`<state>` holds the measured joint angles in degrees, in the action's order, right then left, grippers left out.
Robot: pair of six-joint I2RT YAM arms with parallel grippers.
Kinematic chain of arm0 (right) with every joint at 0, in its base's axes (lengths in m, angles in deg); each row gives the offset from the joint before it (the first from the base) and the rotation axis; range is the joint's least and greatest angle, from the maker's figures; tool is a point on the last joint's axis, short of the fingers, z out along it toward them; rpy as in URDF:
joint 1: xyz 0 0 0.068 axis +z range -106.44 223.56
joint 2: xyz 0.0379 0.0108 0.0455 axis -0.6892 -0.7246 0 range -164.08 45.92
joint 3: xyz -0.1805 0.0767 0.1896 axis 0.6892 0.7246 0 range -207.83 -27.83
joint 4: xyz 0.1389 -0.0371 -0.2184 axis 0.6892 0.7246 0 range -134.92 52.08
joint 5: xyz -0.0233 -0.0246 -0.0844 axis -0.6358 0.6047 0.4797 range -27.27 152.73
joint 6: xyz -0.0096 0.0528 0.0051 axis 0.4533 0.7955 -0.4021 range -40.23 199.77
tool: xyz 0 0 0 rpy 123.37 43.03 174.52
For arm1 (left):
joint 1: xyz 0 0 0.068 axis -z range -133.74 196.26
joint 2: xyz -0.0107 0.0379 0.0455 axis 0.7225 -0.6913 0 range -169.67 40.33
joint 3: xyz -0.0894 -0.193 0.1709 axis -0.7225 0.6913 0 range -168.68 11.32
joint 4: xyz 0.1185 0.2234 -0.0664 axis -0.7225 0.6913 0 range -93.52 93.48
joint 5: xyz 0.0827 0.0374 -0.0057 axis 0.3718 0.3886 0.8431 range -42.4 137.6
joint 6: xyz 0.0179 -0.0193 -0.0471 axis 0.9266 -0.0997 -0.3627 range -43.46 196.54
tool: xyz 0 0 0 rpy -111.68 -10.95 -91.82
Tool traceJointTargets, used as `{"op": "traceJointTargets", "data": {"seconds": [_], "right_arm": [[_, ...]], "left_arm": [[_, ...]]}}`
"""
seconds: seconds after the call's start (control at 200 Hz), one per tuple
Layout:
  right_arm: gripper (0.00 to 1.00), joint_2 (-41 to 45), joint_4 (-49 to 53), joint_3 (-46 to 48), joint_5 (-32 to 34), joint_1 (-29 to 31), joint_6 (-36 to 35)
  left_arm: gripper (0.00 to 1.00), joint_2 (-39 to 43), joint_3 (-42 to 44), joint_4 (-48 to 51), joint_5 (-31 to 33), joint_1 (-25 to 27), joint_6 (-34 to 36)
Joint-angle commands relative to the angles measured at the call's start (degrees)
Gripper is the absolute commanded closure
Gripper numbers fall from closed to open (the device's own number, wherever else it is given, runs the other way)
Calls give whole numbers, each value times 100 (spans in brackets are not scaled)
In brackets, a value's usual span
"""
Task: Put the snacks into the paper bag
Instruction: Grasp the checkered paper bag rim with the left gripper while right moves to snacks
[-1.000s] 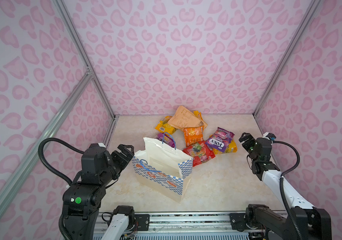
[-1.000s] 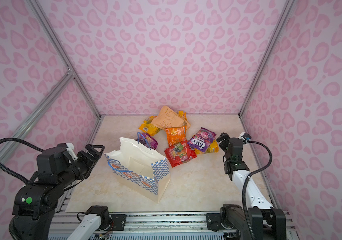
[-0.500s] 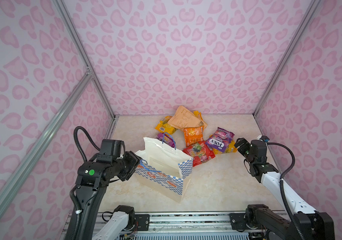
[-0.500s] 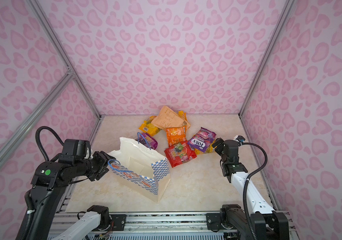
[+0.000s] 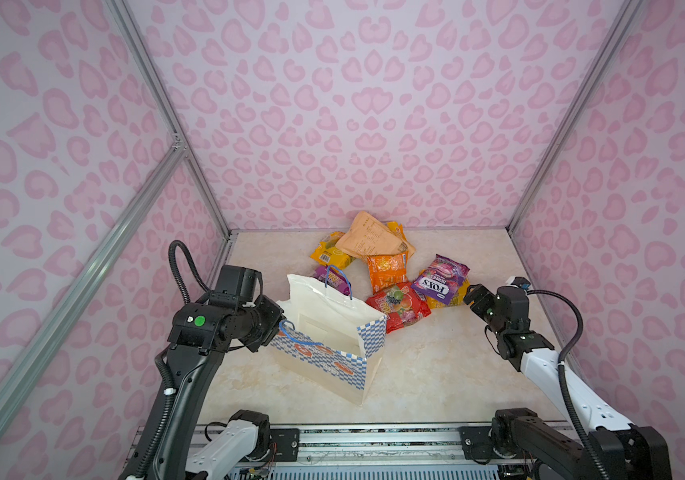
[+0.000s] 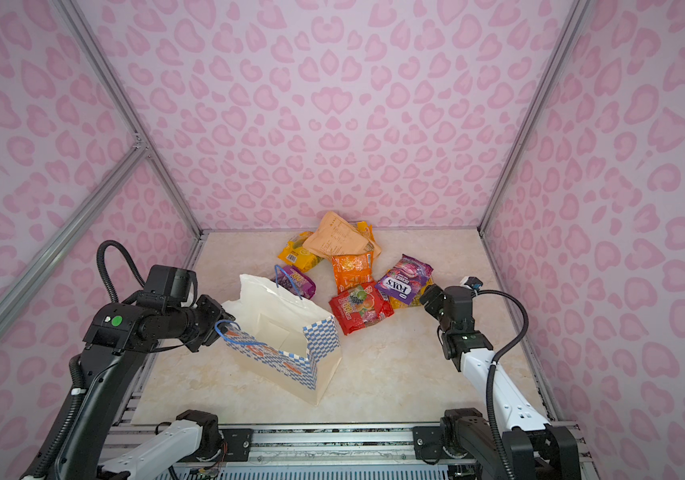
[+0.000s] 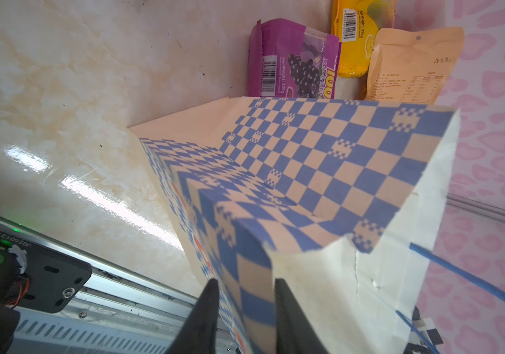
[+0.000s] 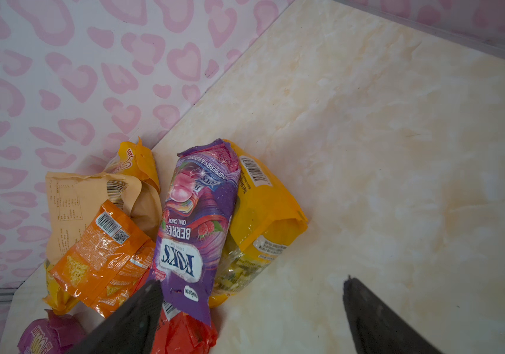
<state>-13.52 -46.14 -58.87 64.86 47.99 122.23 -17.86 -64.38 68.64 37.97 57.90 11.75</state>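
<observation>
The paper bag (image 5: 320, 365) (image 6: 278, 357) stands upright and open at the left middle of the table. My left gripper (image 5: 278, 322) (image 6: 224, 322) (image 7: 246, 285) is closing on the checkered side edge of the paper bag (image 7: 306, 171), near its rim. The snacks lie in a heap behind and right of the bag: a tan pouch (image 5: 370, 241), an orange packet (image 5: 386, 270), a red packet (image 5: 399, 305) and a purple FOX'S packet (image 5: 440, 278) (image 8: 196, 220). My right gripper (image 5: 469, 293) (image 6: 426, 293) (image 8: 249, 288) is open, above the table to the right of the FOX'S packet, holding nothing.
A yellow packet (image 8: 263, 208) lies under the FOX'S packet. A small purple packet (image 7: 294, 61) sits just behind the bag. Pink patterned walls close in three sides. A metal rail (image 5: 374, 436) runs along the front edge of the marble tabletop (image 5: 436, 365).
My left gripper moved in to the bag's left edge and began closing on it. My right gripper moved left and down toward the FOX'S packet, staying open.
</observation>
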Motion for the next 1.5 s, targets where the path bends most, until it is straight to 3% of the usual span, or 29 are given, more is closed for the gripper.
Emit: {"op": "traceJointTargets", "data": {"seconds": [0.0,0.06,0.205,0.34,0.44,0.665,0.745,0.825,0.905,0.96,1.06,1.145,1.24,1.36,1.495], "right_arm": [[7,37,13,71,85,118,-120],[7,47,-28,115,86,210,-82],[7,-4,1,97,77,436,-80],[7,58,111,85,44,575,-106],[7,171,110,145,46,627,-106],[7,348,140,229,27,688,-71],[7,410,186,231,20,730,-70],[7,482,267,222,46,755,-97],[7,596,311,251,86,766,-137],[7,651,336,274,107,778,-158],[6,706,367,292,111,784,-174],[6,672,332,283,89,814,-176],[6,594,315,233,105,903,-168],[6,490,276,187,169,1039,-176],[6,271,133,133,228,1233,-143]], "left_arm": [[91,-99,-103,44,249,5,32],[97,-263,-309,92,403,2,208],[97,-634,-511,57,849,-48,634],[97,-1108,-924,-79,923,-564,1467],[97,-1812,-1474,208,1313,-910,2146],[97,-3182,-2690,247,612,-1357,3348],[97,-3636,-3096,388,271,-1479,3590],[96,-3842,-3317,455,322,-1511,3674],[86,-3884,-3501,524,385,-1537,3693],[74,-3816,-3648,599,572,-1596,3640],[40,-3492,-3868,739,1203,-1855,3228],[0,-2935,-3790,684,1735,-1997,2819],[2,-2259,-3661,535,1937,-2008,2642],[2,-1464,-3616,538,1755,-2008,2497],[2,-488,-3120,447,1129,-1963,2213]]}}
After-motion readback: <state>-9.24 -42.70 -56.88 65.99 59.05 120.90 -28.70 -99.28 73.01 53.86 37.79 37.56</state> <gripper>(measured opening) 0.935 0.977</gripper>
